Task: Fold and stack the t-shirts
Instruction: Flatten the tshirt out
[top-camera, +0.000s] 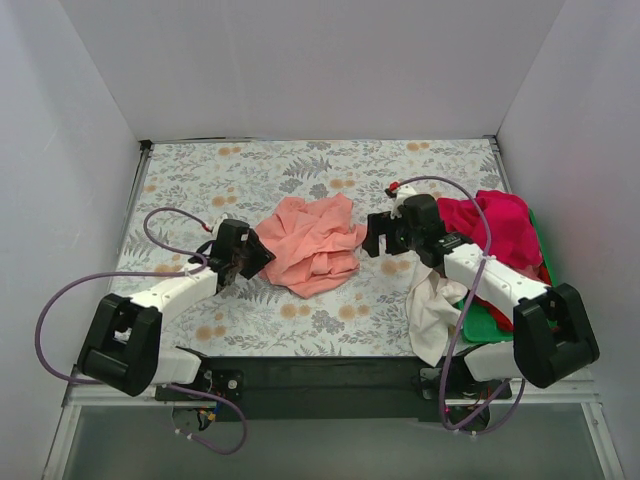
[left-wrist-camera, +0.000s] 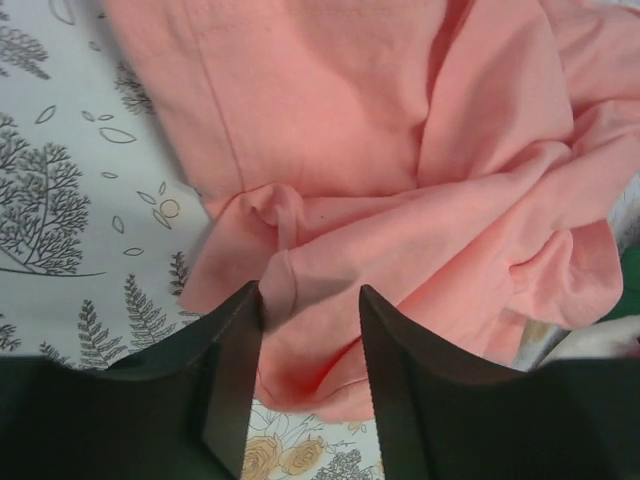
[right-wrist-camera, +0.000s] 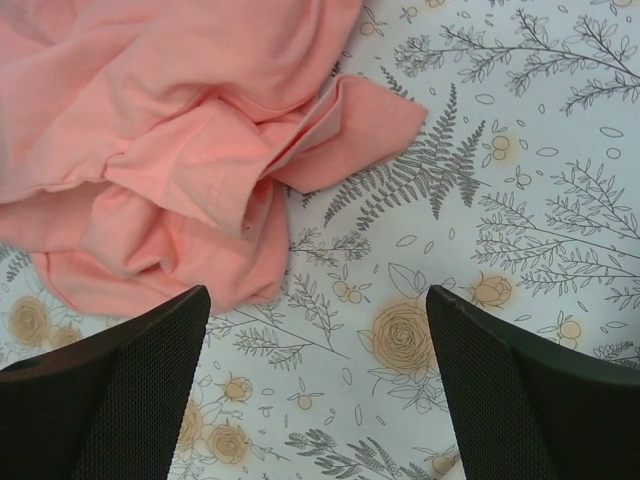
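A salmon-pink t-shirt (top-camera: 315, 245) lies crumpled at the table's middle. It fills the left wrist view (left-wrist-camera: 400, 150) and shows at the upper left of the right wrist view (right-wrist-camera: 160, 130). My left gripper (top-camera: 262, 256) is at its left edge, open, its jaws (left-wrist-camera: 308, 292) straddling a fold of the pink cloth. My right gripper (top-camera: 378, 243) is wide open (right-wrist-camera: 316, 292) over bare tablecloth just right of the shirt. A magenta t-shirt (top-camera: 495, 225) lies heaped at the right over a red one (top-camera: 540, 272). A white t-shirt (top-camera: 435, 315) hangs off the near right.
A green plastic tray (top-camera: 483, 322) sits under the heap of shirts at the right, beside my right arm. The floral tablecloth (top-camera: 230, 170) covers the table. White walls close in the left, back and right sides.
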